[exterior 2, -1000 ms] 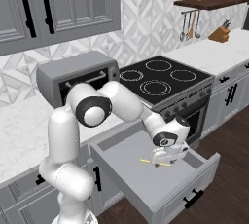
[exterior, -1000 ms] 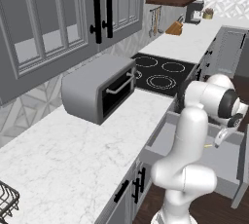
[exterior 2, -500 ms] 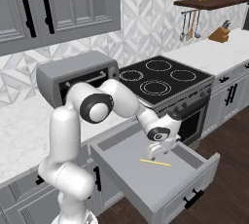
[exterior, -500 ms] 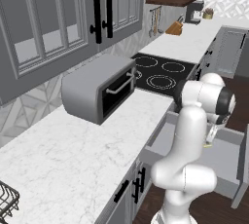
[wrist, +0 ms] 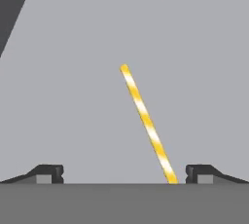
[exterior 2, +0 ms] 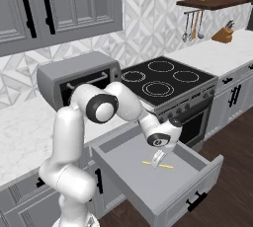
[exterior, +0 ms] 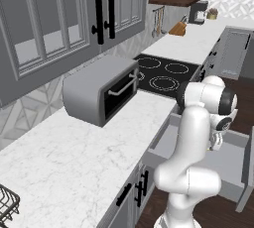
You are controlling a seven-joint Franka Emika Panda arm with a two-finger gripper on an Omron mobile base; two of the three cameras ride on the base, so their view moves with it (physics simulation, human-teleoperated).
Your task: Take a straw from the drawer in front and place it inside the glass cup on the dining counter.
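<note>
The straw [wrist: 146, 121], thin and yellow with pale stripes, lies flat on the grey floor of the open drawer [exterior 2: 129, 174]. In the hand view it runs between my fingertips [wrist: 199, 173], its near end close to the right one. My gripper [wrist: 124, 174] is open and points down into the drawer, just above the straw [exterior 2: 158, 165], holding nothing. From the right base view the gripper [exterior 2: 157, 158] hangs low over the straw's middle. In the left base view my arm [exterior: 201, 123] bends down over the drawer [exterior: 233, 170]. The glass cup and the dining counter are out of view.
A grey toaster oven [exterior 2: 79, 75] stands on the white marble worktop [exterior: 74, 157] behind the drawer. A black cooktop [exterior 2: 163, 75] with its oven lies to the right. Grey cabinet doors with black handles [exterior: 99, 9] hang above. The drawer's front carries a black bar handle [exterior 2: 196, 201].
My hand has shifted slightly left and lowered into the drawer, closer over the straw. The jaws stayed open. The straw has not moved.
</note>
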